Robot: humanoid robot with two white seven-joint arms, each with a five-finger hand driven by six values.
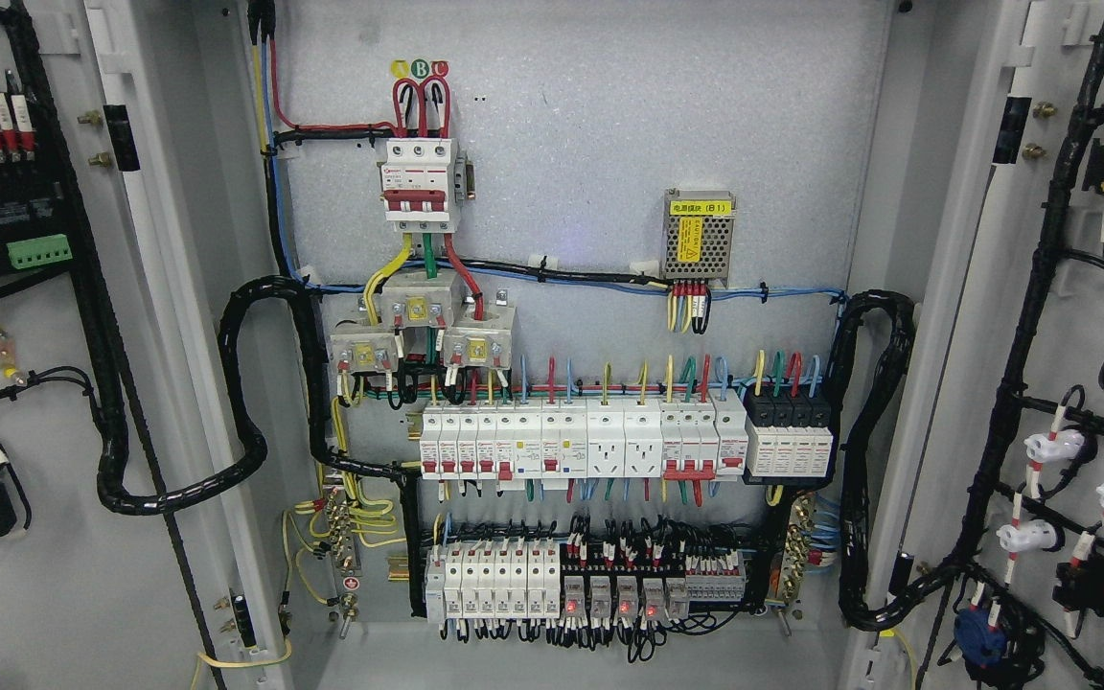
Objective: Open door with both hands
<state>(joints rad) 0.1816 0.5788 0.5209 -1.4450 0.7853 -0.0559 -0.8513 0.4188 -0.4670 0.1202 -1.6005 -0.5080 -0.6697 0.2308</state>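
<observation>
An electrical cabinet stands with both doors swung wide. The left door shows its inner side at the picture's left, with terminal blocks and black cable looms. At the right edge, the right door also shows its inner side, carrying wired switches and lamps. Between them the grey back panel is fully exposed. Neither robot hand nor arm appears in the head view.
On the panel sit a three-pole main breaker, a small power supply, a row of white breakers and sockets and a lower row of relays. Thick black cable bundles loop from the panel to each door.
</observation>
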